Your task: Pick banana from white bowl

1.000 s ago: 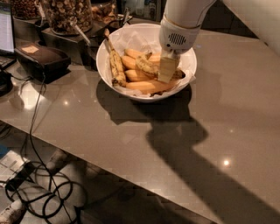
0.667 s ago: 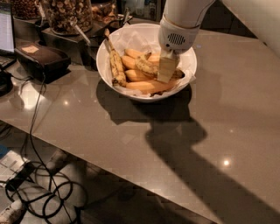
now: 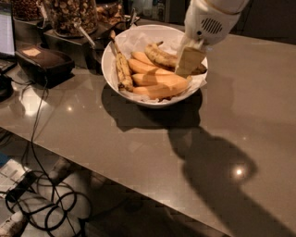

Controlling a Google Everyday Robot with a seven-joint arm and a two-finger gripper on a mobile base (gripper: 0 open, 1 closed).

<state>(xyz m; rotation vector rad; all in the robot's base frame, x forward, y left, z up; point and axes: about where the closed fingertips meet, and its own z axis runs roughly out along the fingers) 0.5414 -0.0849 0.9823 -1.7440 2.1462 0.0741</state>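
Upper left of the frame: a dark box (image 3: 44, 62) and a glass jar of nuts (image 3: 69, 14) sit at the back of a grey counter (image 3: 92, 134). Cables (image 3: 41, 203) trail at lower left.

Upper centre: a white bowl (image 3: 109, 76), lined with crumpled paper (image 3: 138, 37), holds several bananas. A thin, dark-streaked one (image 3: 122, 69) lies along its left side, and smooth orange-yellow ones (image 3: 159, 83) fill the front. The banana (image 3: 159, 54) to pick, spotted brown, lies across the back.

The gripper (image 3: 189, 60) reaches down from the upper right onto its right end. It is clenched. The step looks like the lift after the grasp. Next would come a further lift clear of the rim.
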